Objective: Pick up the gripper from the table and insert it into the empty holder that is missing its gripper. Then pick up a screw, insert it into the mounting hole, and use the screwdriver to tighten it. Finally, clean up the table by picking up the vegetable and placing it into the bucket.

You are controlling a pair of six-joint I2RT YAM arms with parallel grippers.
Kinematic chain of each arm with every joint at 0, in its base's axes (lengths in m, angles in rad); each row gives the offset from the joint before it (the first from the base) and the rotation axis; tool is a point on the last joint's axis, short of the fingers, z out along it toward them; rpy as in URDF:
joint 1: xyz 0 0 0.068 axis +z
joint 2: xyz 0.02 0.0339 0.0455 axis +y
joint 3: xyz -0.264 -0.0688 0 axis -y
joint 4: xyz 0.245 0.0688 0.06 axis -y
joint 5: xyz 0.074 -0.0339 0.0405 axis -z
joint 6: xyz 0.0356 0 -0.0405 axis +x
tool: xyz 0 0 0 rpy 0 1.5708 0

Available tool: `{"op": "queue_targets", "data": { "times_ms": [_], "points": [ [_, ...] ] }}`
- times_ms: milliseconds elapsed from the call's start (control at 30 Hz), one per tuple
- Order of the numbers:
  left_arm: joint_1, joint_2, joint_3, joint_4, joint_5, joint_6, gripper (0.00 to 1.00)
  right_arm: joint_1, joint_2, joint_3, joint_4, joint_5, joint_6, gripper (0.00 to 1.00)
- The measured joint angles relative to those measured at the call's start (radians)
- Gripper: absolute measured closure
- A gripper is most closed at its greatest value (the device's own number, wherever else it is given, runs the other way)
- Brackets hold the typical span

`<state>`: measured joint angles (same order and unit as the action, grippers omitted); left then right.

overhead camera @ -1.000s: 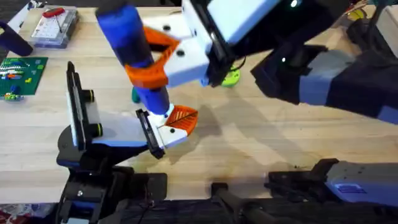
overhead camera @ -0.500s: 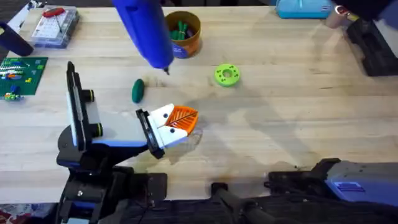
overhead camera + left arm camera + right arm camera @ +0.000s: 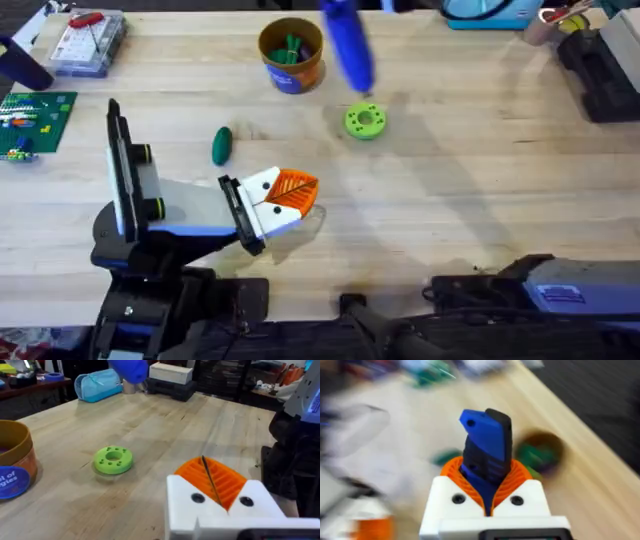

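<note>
While the left arm's white gripper with orange ribbed pads (image 3: 285, 200) lay low over the pale wooden table (image 3: 480, 190), its two fingers stood pressed together on nothing, as the left wrist view confirmed (image 3: 215, 491). At its ten o'clock, just apart, one small smooth dark green oval vegetable (image 3: 221, 145) lay on the bare wood. At the gripper's two o'clock sat one lime green round disc with holes (image 3: 364, 121). Beyond the vegetable, at its one o'clock, stood one small round orange-brown bucket with a blue label band (image 3: 291, 55), green pieces inside. One bright blue thick pen-shaped screwdriver (image 3: 347, 45) hung tip-down above the disc, clamped between the right gripper's (image 3: 489, 491) two orange pads in the right wrist view.
</note>
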<state>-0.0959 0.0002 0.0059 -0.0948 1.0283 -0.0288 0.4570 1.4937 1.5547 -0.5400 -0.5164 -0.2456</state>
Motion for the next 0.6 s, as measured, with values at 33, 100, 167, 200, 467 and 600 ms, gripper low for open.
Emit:
{"op": "queue_targets", "data": {
  "times_ms": [33,100,167,200,467,600],
  "points": [
    [0.000,0.000,0.000,0.000,0.000,0.000,0.984,-0.012,0.000,0.000,-0.026,0.074,-0.033,0.977],
    [0.000,0.000,0.000,0.000,0.000,0.000,0.984,-0.040,0.000,0.000,-0.079,0.203,-0.112,0.977],
    [0.000,0.000,0.000,0.000,0.000,0.000,0.984,-0.067,0.000,0.000,-0.131,0.298,-0.209,0.977],
    [0.000,0.000,0.000,0.000,0.000,0.000,0.984,-0.082,0.000,0.001,-0.160,0.331,-0.266,0.977],
    [0.000,0.000,0.000,0.000,0.000,0.000,0.984,-0.178,0.084,0.003,-0.321,0.438,-0.630,0.977],
    [0.000,0.000,0.000,0.000,0.000,0.000,0.984,-0.224,0.160,0.002,-0.356,0.454,-0.772,0.977]
  ]
}}
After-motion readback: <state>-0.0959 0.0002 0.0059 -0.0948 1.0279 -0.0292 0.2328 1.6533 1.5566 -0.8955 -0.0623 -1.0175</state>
